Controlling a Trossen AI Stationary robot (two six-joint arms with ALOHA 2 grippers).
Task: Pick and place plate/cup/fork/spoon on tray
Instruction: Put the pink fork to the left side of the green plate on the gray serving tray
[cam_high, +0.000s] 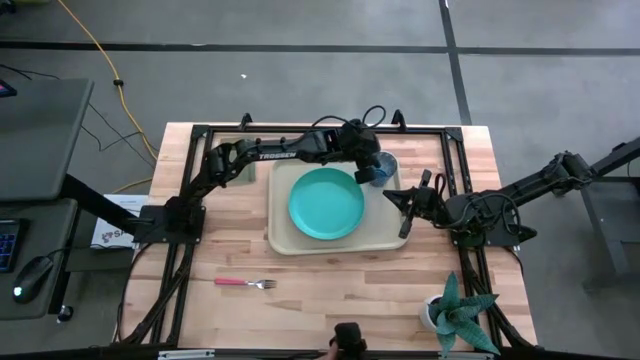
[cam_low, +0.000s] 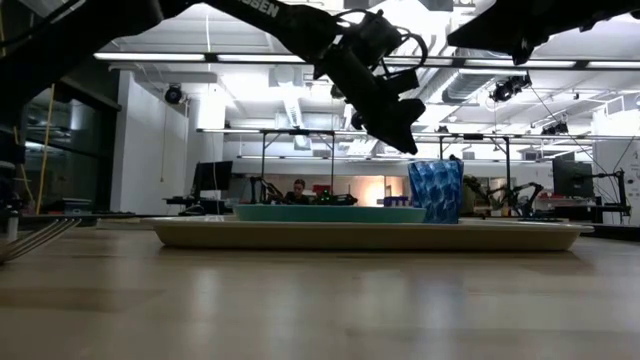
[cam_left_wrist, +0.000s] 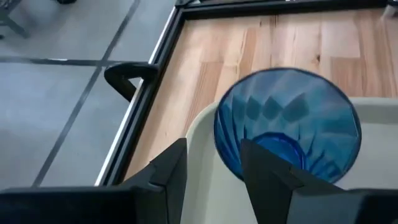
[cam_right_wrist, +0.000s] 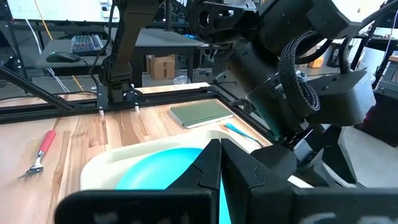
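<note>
Cup (cam_high: 383, 168) stands upright on the tray (cam_high: 283, 240) at about 1 o'clock from the plate (cam_high: 326, 203), which sits mid-tray. Left gripper (cam_left_wrist: 212, 171) hangs just above the cup, fingers spread and empty; it looks released, cup clear of the plate so both fit. Right gripper (cam_high: 406, 206) waits at the tray's 3 o'clock edge, fingers pressed together, holding nothing. Fork (cam_high: 244, 283) lies on the table at 7 o'clock from the tray, likely next. Spoon (cam_right_wrist: 240, 132) lies off the tray by a green pad (cam_right_wrist: 201, 113).

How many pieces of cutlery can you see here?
2. The fork lies on the bare table in front of the tray. The spoon, blue-handled, lies at the tray's far edge beside a green pad; from above, the left arm hides it.
</note>
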